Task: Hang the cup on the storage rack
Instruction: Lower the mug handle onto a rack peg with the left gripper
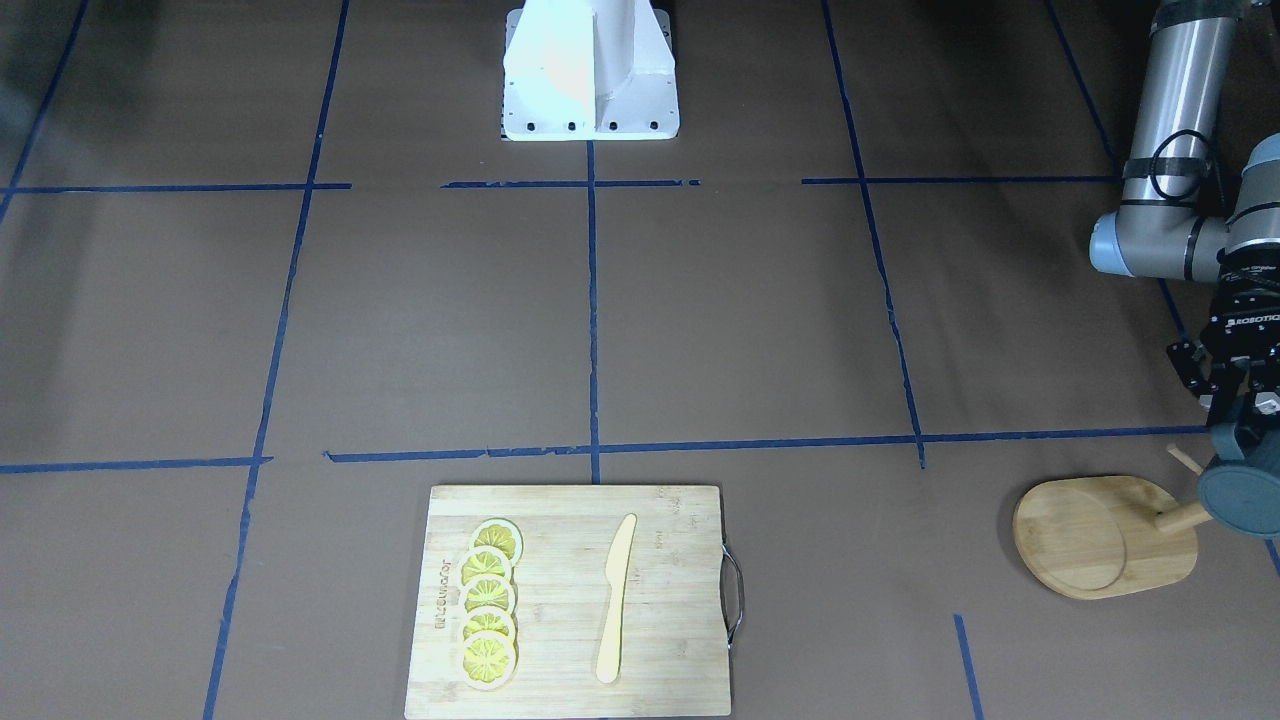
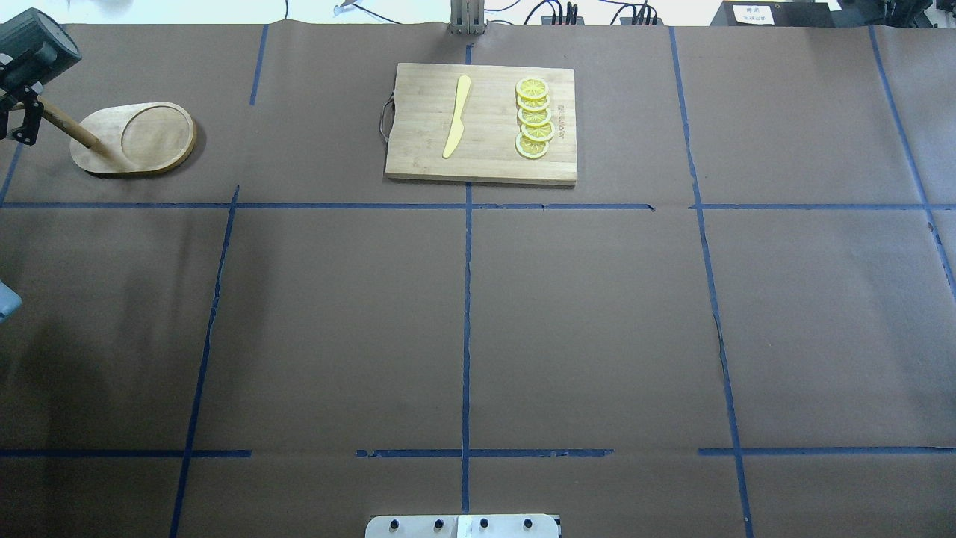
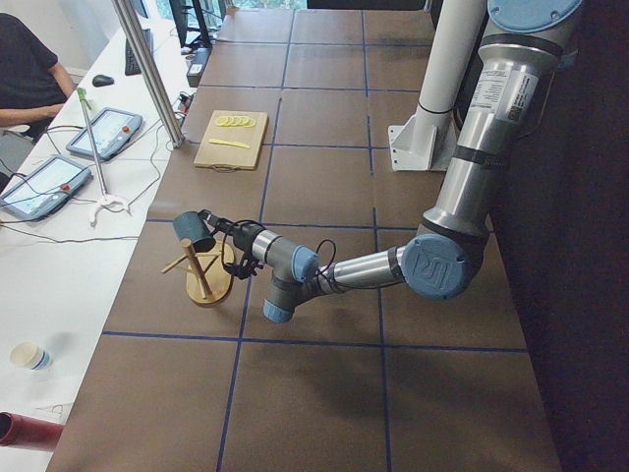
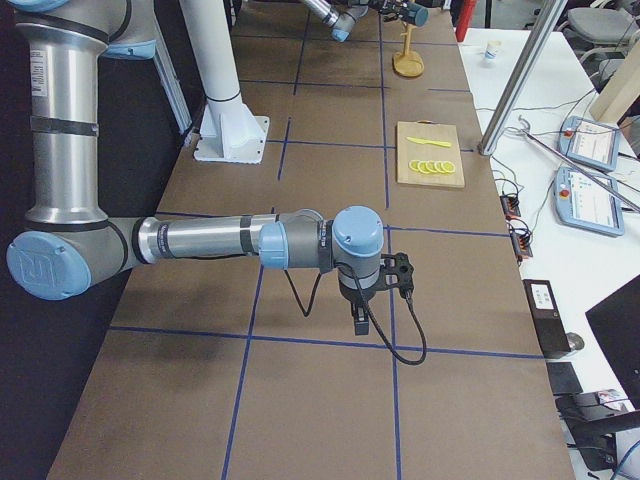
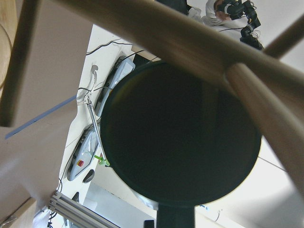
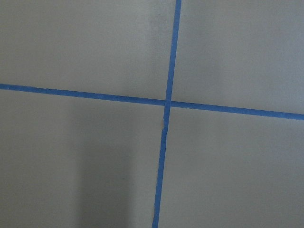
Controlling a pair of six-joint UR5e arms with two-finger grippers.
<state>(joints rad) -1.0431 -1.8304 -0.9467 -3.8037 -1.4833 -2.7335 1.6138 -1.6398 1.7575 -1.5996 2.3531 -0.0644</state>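
Beside the storage rack, jaws of the left gripper clamp the cup (right gripper: empty; open or closed, cannot tell).

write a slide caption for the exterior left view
The left gripper holds the cup beside the top of the storage rack, with the cutting board farther along the table.

Silver links, blue joint caps, black ROBOTIQ-marked left gripper.
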